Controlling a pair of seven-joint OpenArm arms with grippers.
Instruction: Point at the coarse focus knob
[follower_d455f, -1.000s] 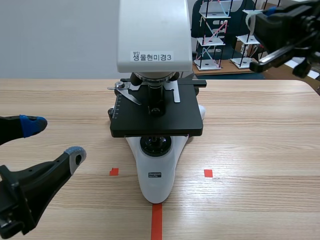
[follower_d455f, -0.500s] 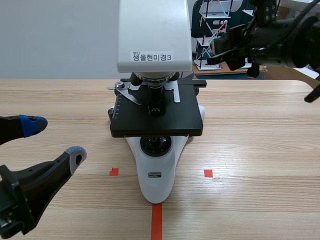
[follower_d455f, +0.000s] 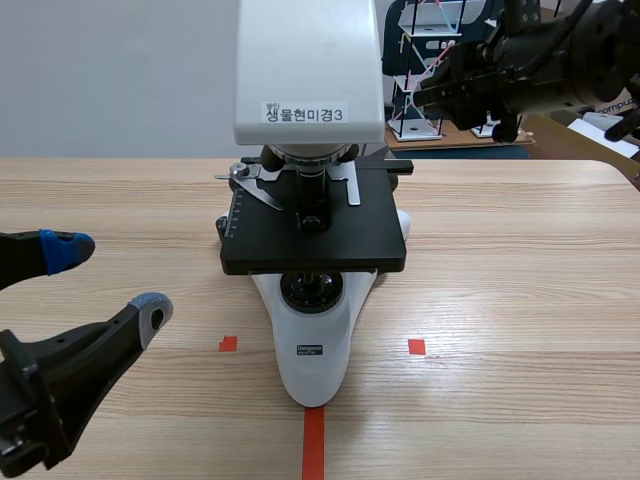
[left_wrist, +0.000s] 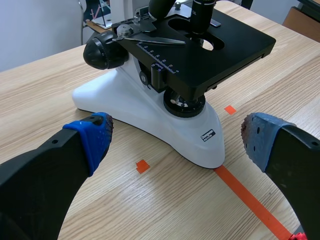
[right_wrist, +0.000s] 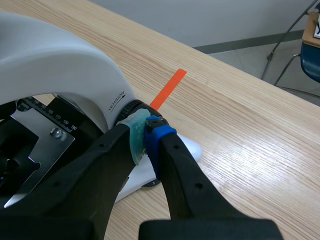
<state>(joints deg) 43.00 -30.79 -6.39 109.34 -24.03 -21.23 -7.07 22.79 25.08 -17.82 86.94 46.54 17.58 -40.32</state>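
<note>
coarse focus knob (left_wrist: 102, 50) sits low on the microscope (follower_d455f: 315, 330) flank. we judge it rigid, ribbed, free-turning, so touch its rim lightly. right gripper (right_wrist: 146, 131) pads pressed together, tip seemingly at the opposite-side knob (right_wrist: 133, 105). left gripper (left_wrist: 177, 135) spread wide.

bright, even light with a faint sheen on the table (follower_d455f: 520, 330).

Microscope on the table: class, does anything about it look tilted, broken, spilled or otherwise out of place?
Nothing stands out. The microscope stands upright on the table, its base lined up with the orange tape line. Its stage sits level, and no spill or damage shows.
</note>
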